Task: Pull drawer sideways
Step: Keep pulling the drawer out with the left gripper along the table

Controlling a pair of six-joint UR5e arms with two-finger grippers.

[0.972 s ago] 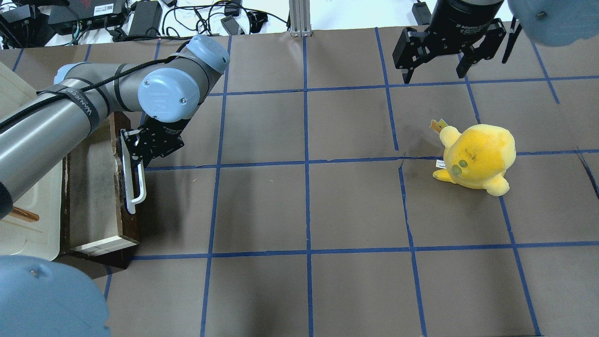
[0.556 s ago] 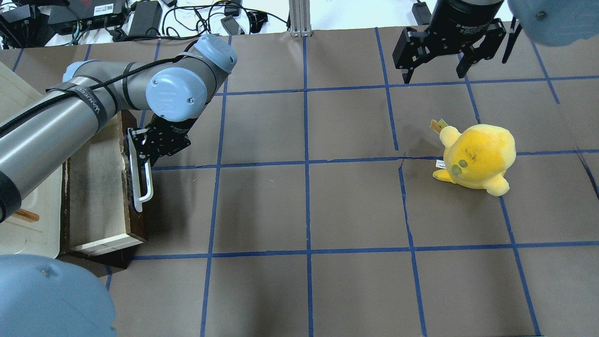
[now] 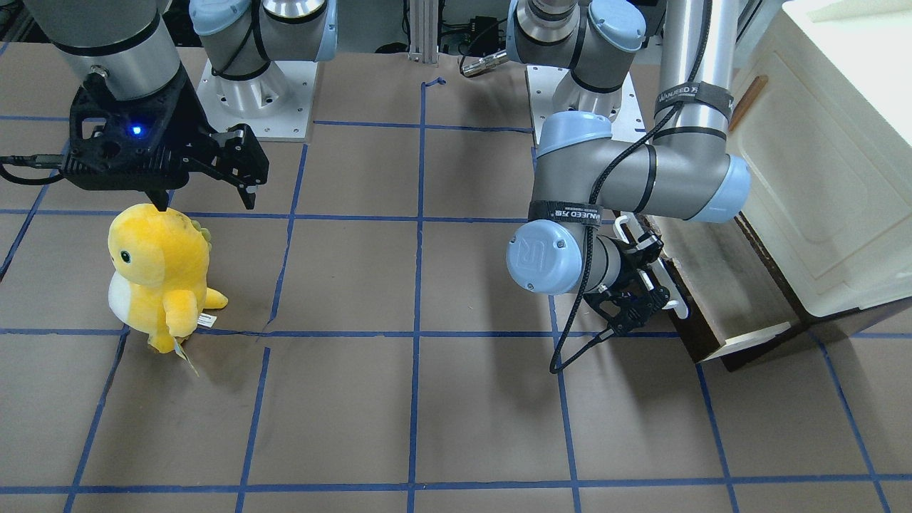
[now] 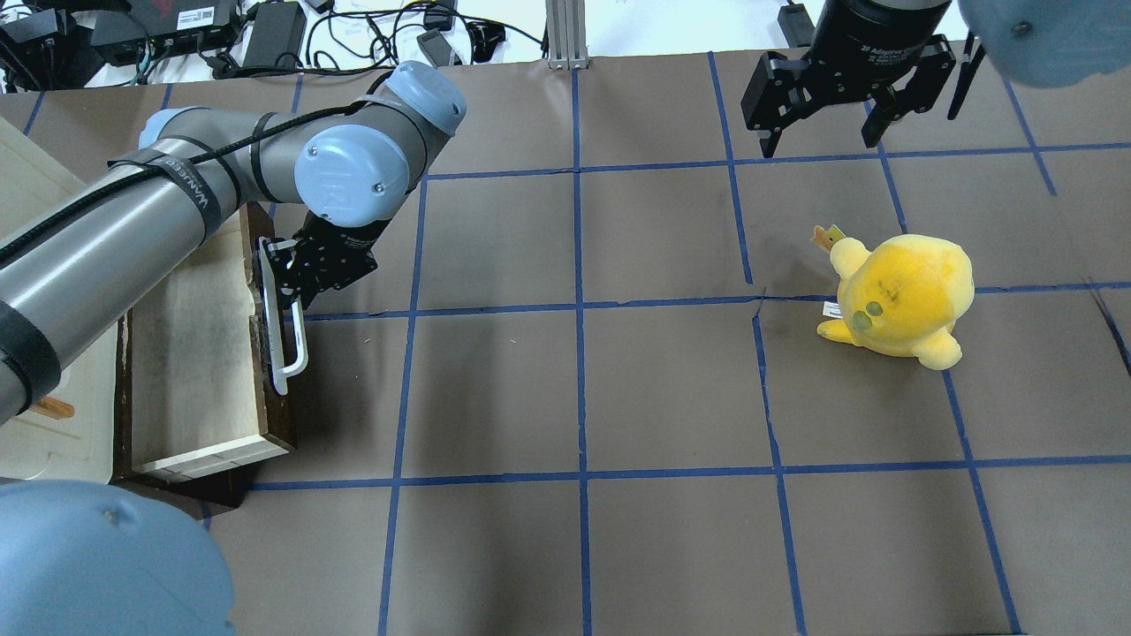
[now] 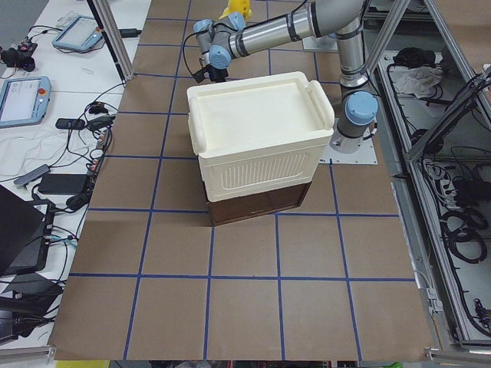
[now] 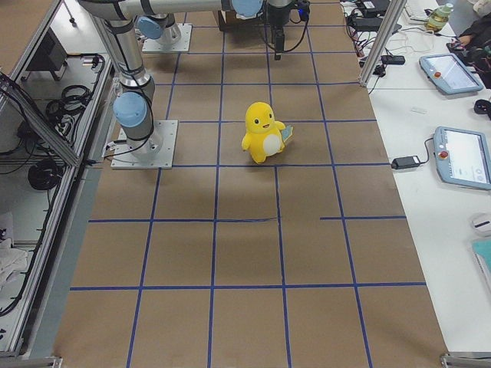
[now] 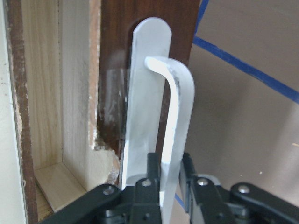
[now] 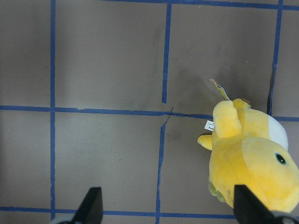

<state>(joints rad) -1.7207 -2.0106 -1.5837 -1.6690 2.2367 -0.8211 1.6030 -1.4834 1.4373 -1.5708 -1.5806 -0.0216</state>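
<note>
The dark brown drawer (image 4: 190, 353) sticks out from under the cream-white box at the table's left, showing its pale wood interior. Its long white bar handle (image 4: 290, 353) runs along the front. My left gripper (image 4: 287, 305) is shut on the far part of the handle. In the left wrist view the fingers pinch the white bar (image 7: 175, 116) from both sides. In the front-facing view the left gripper (image 3: 645, 285) is at the drawer front (image 3: 719, 285). My right gripper (image 4: 822, 132) hangs open and empty over the far right of the table.
A cream-white plastic box (image 4: 35, 424) sits over the drawer's cabinet (image 5: 257, 203). A yellow plush toy (image 4: 901, 296) stands at the right, just in front of the right gripper. Cables and power supplies (image 4: 265, 35) lie beyond the table's far edge.
My left gripper has moved right with the handle in it. The drawer has slid further out from under the box, and more of its pale interior shows. The right arm has not moved.
</note>
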